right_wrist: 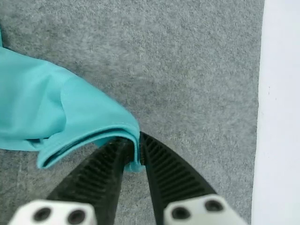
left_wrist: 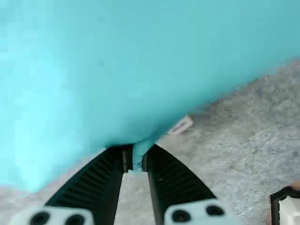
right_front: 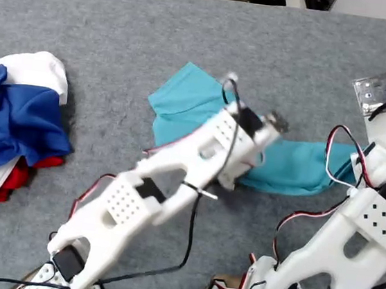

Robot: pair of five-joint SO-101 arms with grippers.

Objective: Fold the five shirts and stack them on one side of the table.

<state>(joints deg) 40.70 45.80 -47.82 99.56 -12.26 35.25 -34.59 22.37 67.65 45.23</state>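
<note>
A teal shirt (right_front: 288, 162) lies spread across the middle of the grey table, partly under the left arm. My left gripper (left_wrist: 134, 161) is shut on an edge of the teal shirt (left_wrist: 117, 70), near a small white label (left_wrist: 180, 125). My right gripper (right_wrist: 136, 157) is shut on a folded corner of the teal shirt (right_wrist: 61, 112) near the table's right side. In the high view the left arm (right_front: 198, 159) crosses over the shirt's middle and the right arm (right_front: 367, 206) stands at its right end.
A heap of blue, white and red shirts (right_front: 14, 124) lies at the table's left edge. The grey table covering (right_front: 122, 32) is bare at the back. A white strip (right_wrist: 281, 112) borders the table beside the right gripper.
</note>
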